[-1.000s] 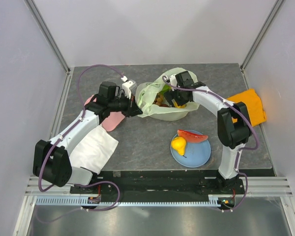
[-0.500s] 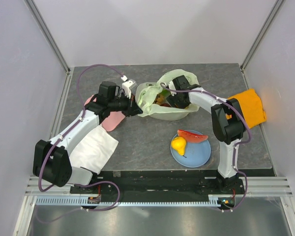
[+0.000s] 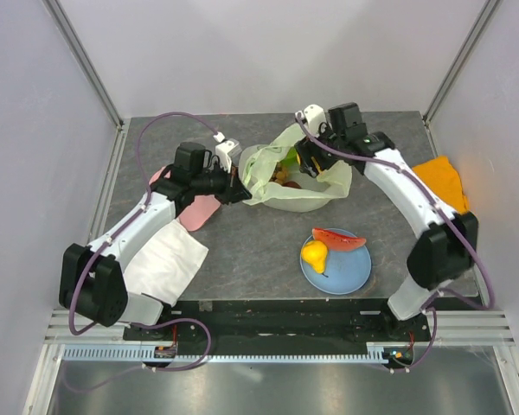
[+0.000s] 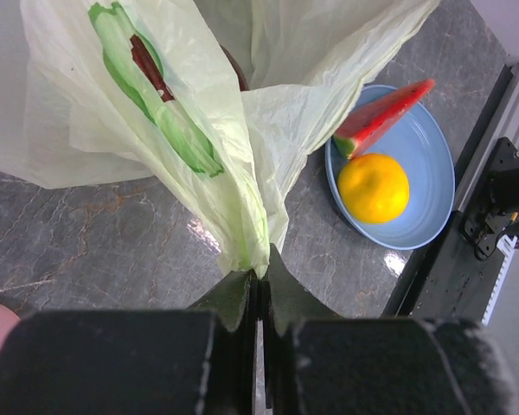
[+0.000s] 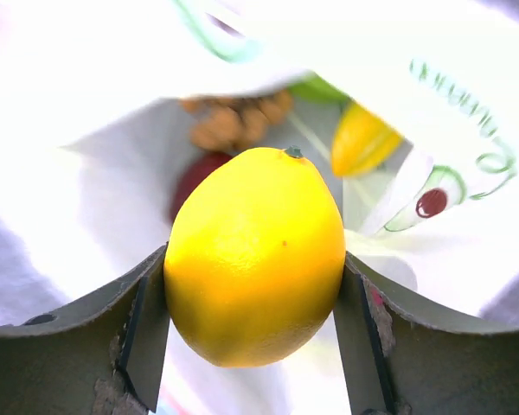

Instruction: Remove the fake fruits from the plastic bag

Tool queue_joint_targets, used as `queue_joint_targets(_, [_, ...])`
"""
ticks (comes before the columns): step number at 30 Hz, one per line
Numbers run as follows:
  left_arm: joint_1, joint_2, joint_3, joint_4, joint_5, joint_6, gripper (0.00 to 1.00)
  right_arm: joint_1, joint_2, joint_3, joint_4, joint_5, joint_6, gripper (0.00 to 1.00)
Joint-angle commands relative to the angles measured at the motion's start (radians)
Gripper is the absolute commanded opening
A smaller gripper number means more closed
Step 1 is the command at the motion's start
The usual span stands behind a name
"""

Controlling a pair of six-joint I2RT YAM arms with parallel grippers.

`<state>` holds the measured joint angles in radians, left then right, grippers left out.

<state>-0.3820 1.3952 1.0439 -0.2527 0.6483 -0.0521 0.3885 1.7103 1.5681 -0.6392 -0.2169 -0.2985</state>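
Right claw [image 5: 255, 290] clamps a lemon [image 5: 255, 242] only its wrist view shows clearly; left claw [image 4: 259, 278] pinches the bag [image 4: 199, 104].

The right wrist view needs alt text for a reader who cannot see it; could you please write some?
A yellow lemon is clamped in the right pincer, filling the middle of the frame. Behind it, blurred, lies the open bag with more fruits inside: dark red, brown and orange-yellow.

The plate [image 3: 348, 270] lies on the table [image 3: 242, 251] before the plastic bag [image 3: 281, 197].
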Motion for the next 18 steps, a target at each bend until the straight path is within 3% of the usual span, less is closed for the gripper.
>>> queue_joint_targets(1, [0.000,0.019,0.064,0.036,-0.006,-0.003,0.02,-0.004,-0.146,0.001,-0.066,-0.191,-0.028,0.43])
queue_joint_targets(5, [0.000,0.030,0.090,0.023,-0.018,0.012,0.02,-0.005,-0.264,-0.020,-0.117,-0.260,-0.089,0.44])
queue_joint_targets(10, [0.000,0.027,0.105,0.018,-0.032,0.029,0.01,-0.005,-0.414,-0.060,-0.385,-0.309,-0.278,0.45])
queue_joint_targets(13, [0.002,0.022,0.108,0.018,-0.039,0.041,0.02,-0.005,-0.509,-0.184,-0.526,-0.291,-0.425,0.46])
queue_joint_targets(18, [0.002,0.021,0.114,0.015,-0.041,0.044,0.01,-0.005,-0.604,-0.426,-0.550,-0.158,-0.511,0.45])
